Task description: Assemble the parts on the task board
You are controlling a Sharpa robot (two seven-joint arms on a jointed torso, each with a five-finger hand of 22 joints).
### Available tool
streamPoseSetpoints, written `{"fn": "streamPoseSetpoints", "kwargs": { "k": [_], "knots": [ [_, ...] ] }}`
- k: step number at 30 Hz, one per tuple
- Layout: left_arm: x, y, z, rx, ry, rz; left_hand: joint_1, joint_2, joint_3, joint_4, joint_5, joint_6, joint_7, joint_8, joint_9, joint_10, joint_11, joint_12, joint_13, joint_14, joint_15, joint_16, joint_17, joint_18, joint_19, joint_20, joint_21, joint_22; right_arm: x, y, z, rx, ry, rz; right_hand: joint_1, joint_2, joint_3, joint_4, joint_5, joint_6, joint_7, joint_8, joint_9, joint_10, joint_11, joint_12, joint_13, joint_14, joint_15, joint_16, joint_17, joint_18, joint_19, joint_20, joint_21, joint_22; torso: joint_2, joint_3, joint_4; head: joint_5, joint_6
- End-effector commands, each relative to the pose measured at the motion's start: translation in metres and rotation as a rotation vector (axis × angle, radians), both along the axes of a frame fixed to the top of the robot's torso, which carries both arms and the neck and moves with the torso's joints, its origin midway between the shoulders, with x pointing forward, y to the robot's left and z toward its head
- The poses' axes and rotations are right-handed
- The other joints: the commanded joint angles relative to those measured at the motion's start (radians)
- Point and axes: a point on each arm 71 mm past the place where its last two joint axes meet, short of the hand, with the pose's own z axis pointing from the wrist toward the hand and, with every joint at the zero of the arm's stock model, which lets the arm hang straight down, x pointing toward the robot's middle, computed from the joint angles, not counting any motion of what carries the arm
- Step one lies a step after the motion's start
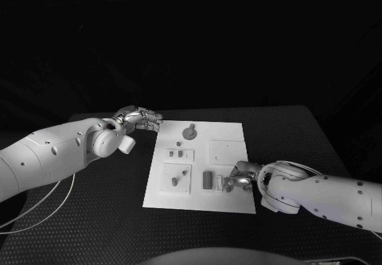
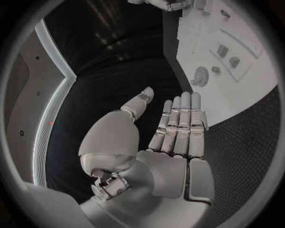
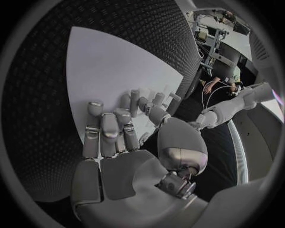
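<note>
Head view: right robot hand [image 1: 238,180] curled over parts [image 1: 208,180] on task board [image 1: 227,146], grip unclear, slip likely; left robot hand [image 1: 142,118] open, empty.

- My left hand [image 2: 172,142] is held flat and holds nothing, the fingers [image 2: 181,118] straight and pressed side by side, the thumb [image 2: 139,102] standing apart from them.
- It hovers over the dark textured surface [image 2: 243,156], just beside the edge of the white task board [image 2: 237,95], not touching it.
- On the board, nearest my fingertips, lies a round toothed part [image 2: 201,76].
- Just beyond it sits a small knob-like part [image 2: 215,70] at the edge of a raised plate.
- That plate carries two small block-shaped parts [image 2: 223,50], near one another.
- At the board's right edge my right hand [image 2: 172,4] is above the board; I cannot tell whether it grips anything.
</note>
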Motion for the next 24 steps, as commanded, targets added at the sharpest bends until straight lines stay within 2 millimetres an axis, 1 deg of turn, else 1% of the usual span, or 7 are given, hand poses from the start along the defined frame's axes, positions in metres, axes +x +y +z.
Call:
{"fn": "streamPoseSetpoints", "kwargs": {
  "k": [1, 12, 24],
  "knots": [
    [-0.0004, -0.0027, 0.0009, -0.014, 0.0, -0.015, -0.006, -0.001, 0.004, 0.004, 0.005, 0.0, 0.004, 0.003, -0.001, 0.005, 0.003, 0.005, -0.001, -0.001, 0.005, -0.007, 0.001, 0.015, -0.001, 0.003, -0.003, 0.001, -0.0078, 0.0024, -0.0082, 0.041, 0.102, -0.037, 0.038, 0.032, 0.002, -0.002, 0.002, 0.002, 0.006, 0.006, -0.203, 0.006, 0.001, 0.001, 0.0, 0.006, 0.0, 0.004, 0.0, 0.007, 0.003, -0.006, 0.002, 0.018, 0.0, 0.0, -0.0001, -0.001, -0.001],
    [-0.0005, -0.0026, 0.0008, -0.014, 0.003, -0.018, -0.006, -0.002, 0.005, 0.004, 0.005, -0.001, 0.004, 0.004, -0.001, 0.005, 0.003, 0.005, -0.002, 0.0, 0.005, -0.007, 0.002, 0.015, -0.001, 0.003, -0.003, 0.002, -0.0073, 0.0075, -0.0055, 0.071, 0.083, -0.04, 0.037, 0.031, 0.001, -0.002, 0.002, 0.001, 0.006, 0.006, -0.203, 0.007, 0.001, 0.001, 0.0, 0.006, 0.0, 0.004, -0.001, 0.007, 0.004, -0.007, 0.002, 0.018, 0.0, -0.0006, 0.0005, 0.001, -0.005],
    [-0.0005, -0.0022, 0.0007, -0.013, 0.003, -0.019, -0.006, -0.002, 0.006, 0.004, 0.005, -0.001, 0.005, 0.004, -0.002, 0.005, 0.003, 0.005, -0.002, 0.0, 0.005, -0.008, 0.003, 0.015, -0.001, 0.003, -0.003, 0.002, -0.0028, 0.0073, -0.0023, 0.091, 0.037, -0.06, 0.037, 0.032, 0.002, -0.003, 0.002, 0.002, 0.006, 0.007, -0.203, 0.007, 0.0, 0.001, 0.0, 0.009, -0.001, 0.004, 0.002, 0.007, 0.005, -0.007, 0.002, 0.017, 0.0, -0.0003, 0.0002, 0.002, -0.004]
  ]
}}
